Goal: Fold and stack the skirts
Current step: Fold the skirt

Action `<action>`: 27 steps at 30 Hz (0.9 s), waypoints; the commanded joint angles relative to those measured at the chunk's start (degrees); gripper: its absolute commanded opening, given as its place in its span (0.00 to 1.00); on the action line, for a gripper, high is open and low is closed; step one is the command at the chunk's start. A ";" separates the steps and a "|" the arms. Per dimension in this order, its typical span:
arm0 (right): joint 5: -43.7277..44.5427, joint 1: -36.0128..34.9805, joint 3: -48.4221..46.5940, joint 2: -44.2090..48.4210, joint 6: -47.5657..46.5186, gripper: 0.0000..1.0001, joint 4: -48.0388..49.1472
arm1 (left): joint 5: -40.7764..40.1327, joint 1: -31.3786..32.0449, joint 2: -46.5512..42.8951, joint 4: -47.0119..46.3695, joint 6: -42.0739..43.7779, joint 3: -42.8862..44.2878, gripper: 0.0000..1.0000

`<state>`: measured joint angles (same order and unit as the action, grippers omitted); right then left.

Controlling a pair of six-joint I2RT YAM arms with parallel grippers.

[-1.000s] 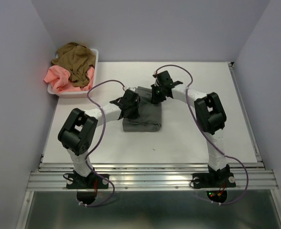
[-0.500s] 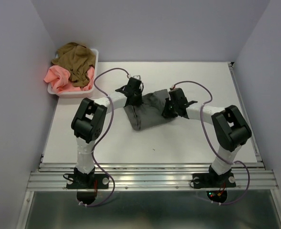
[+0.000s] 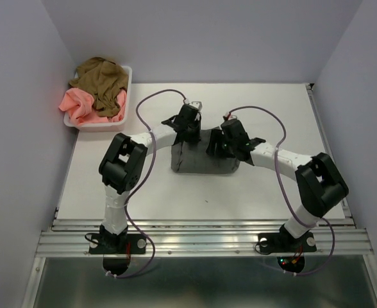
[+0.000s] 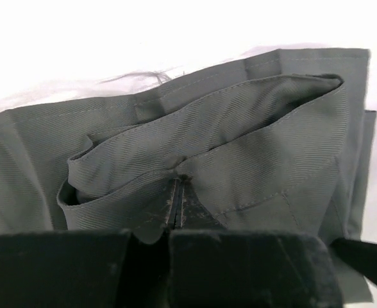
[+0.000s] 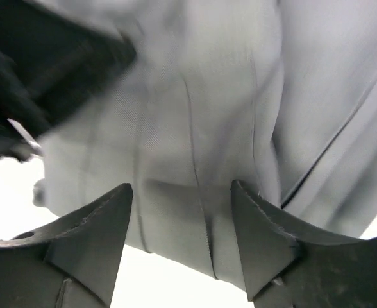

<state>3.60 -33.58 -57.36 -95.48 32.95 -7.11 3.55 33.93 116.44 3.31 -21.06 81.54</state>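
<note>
The grey skirt (image 3: 201,162) lies folded in a rough rectangle at the table's middle. My left gripper (image 3: 190,130) sits at its far left corner, shut on a fold of the grey skirt (image 4: 259,147); in the left wrist view the left gripper (image 4: 179,192) has its fingers pressed together on the cloth. My right gripper (image 3: 218,147) hovers over the skirt's far right part. In its wrist view the right gripper (image 5: 182,205) stands open, with the grey skirt (image 5: 195,115) loose behind the spread fingers. The olive-brown skirt (image 3: 102,80) and salmon-pink skirt (image 3: 79,106) lie crumpled in the basket.
The white basket (image 3: 92,126) sits at the table's far left corner against the left wall. Walls close in the table on the left, back and right. Both arms' cables (image 3: 143,109) loop above the table surface.
My right gripper has opened and let go of the grey skirt. Both arms carried the skirt rightward and the cloth has settled from a stretched shape into a folded rectangle.
</note>
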 commanded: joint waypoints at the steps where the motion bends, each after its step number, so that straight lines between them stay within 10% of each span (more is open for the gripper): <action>1: 6.95 0.10 -4.60 6.79 -4.21 0.74 -2.20 | -1.44 -0.09 -8.77 -0.68 1.20 -0.32 0.00; 12: 13.19 0.79 -11.10 2.50 -7.99 0.84 -3.34 | -6.45 -0.09 -15.28 -1.38 2.07 -4.63 0.00; 19: 16.36 3.17 -18.74 -8.65 -8.17 0.46 -3.34 | -5.84 -1.06 -10.20 -1.99 2.34 -4.11 0.00; 27: 11.18 7.12 -18.05 -13.94 -6.14 0.29 -3.34 | -3.90 -2.64 -5.18 -2.87 2.07 -3.31 0.00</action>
<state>16.73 -28.73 -73.89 -107.79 25.78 -10.72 -0.84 31.90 111.44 1.93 -19.57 77.47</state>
